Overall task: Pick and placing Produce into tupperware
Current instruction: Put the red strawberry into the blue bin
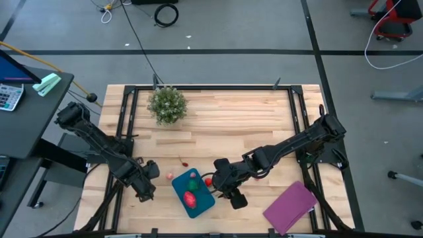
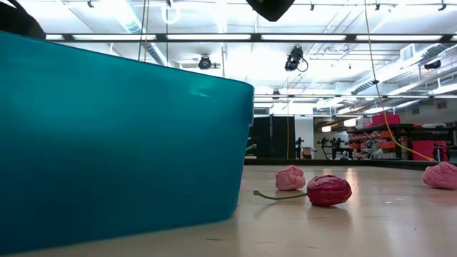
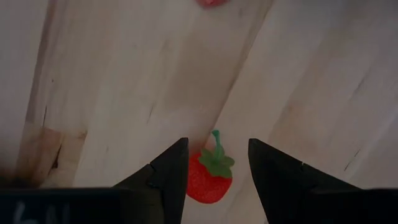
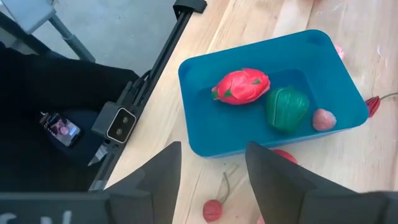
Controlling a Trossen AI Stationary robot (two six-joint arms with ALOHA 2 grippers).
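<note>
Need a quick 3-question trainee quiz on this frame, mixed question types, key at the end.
1. True or false: the blue container already holds a red-pink fruit, a green vegetable and a small pink piece.
2. Which gripper is poised over a strawberry? A) left gripper B) right gripper
3. Fill in: the purple rectangle lies on the ____ arm's side of the table.

Key:
1. True.
2. A; its open fingers straddle the strawberry, not yet closed on it.
3. Right.
</note>
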